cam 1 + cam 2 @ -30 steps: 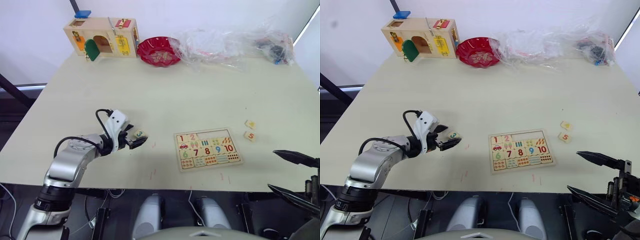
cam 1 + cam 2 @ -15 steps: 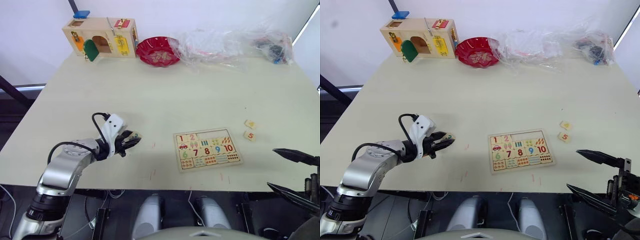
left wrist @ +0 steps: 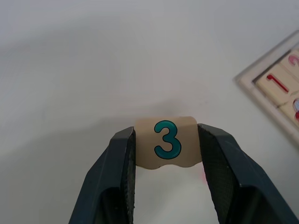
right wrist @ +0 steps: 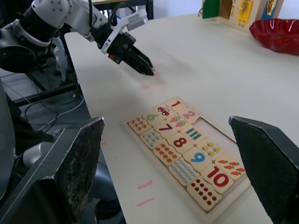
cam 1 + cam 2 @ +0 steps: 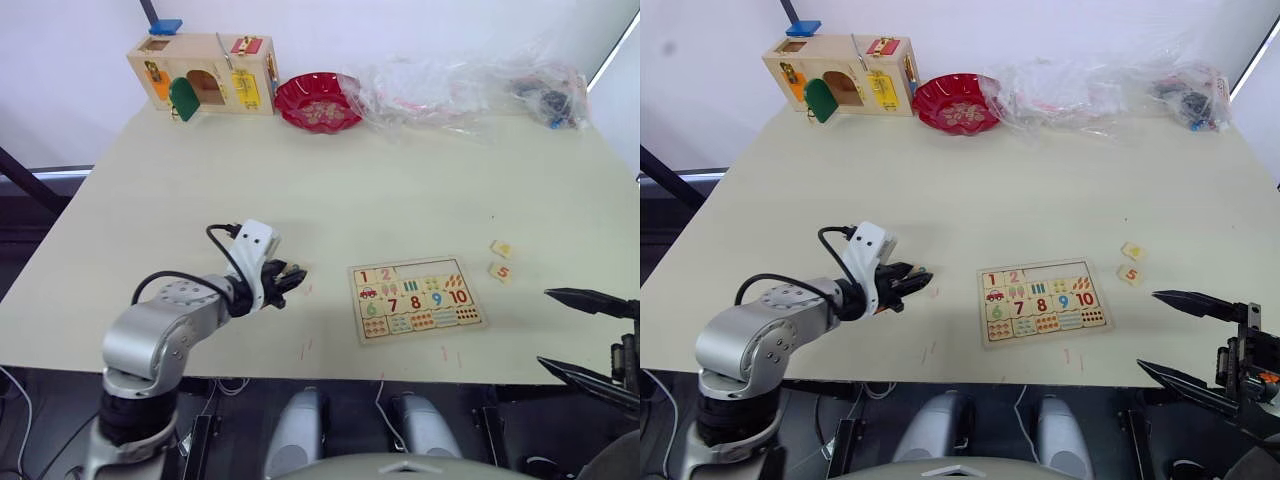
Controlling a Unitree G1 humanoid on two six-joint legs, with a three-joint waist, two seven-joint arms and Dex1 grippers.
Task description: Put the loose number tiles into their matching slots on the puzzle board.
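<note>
I had the left pincer closed on the tile printed with a teal 3, one finger pressed to each side edge, digit upright toward the wrist camera. It sat low over the counter, and the puzzle board lay to the robot's right of it, near but apart, its long side running left to right. I judged the coming move to turn on that: carry the tile rightward to the empty recesses in the board's top row, past the seated 1 and 2. Neither arm was plainly the nearer. The right pincer hung wide open and empty off the counter's near right edge. Tiles 4 and 5 lay loose just right of the board. The head views hid the held digit; the left wrist view read it clearly, while the right wrist view showed the board's gap.
</note>
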